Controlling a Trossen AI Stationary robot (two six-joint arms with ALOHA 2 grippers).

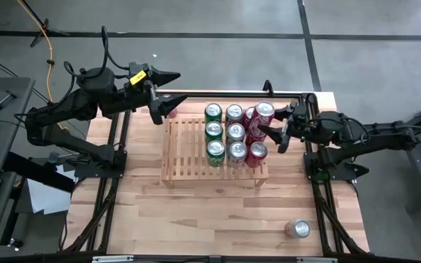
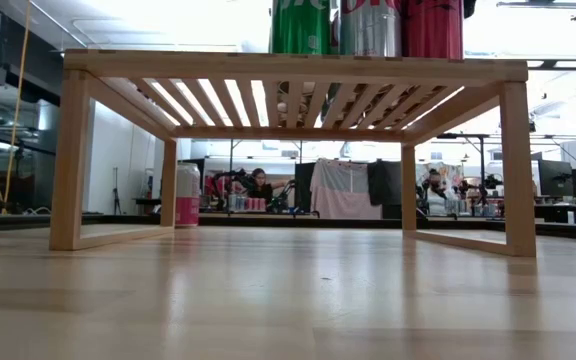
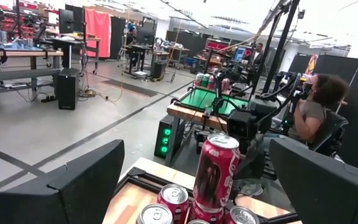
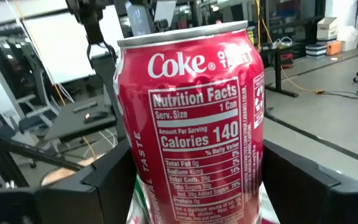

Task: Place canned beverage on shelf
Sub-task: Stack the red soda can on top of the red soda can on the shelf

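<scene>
Red aluminium fills the right wrist view: a Coke can [image 4: 191, 124] sits between the right end effector's [image 1: 282, 130] two dark fingers [image 4: 114, 186], pinched about its body and, seen from above, held at the right far corner of the shelf [image 1: 185, 150], raised a little above the cans already standing there. Those cans [image 1: 229, 135] crowd the right half of the light wood slats in rows, green ones to the left, silver in the middle, red to the right, while the left half of the rack lies bare. To my eye the step in hand is setting this can down, and doing it well means keeping it upright, bringing it over the red can beneath it, as a second layer, and lowering it until its base rests flat on that can's top before the fingers part. The left end effector [image 1: 163, 98] hangs spread wide beyond the shelf's far left corner, holding nothing, and looks to be waiting. One more silver can [image 1: 297, 229] lies on the desk [image 1: 218, 212], near and to the right, well apart from the shelf.
</scene>
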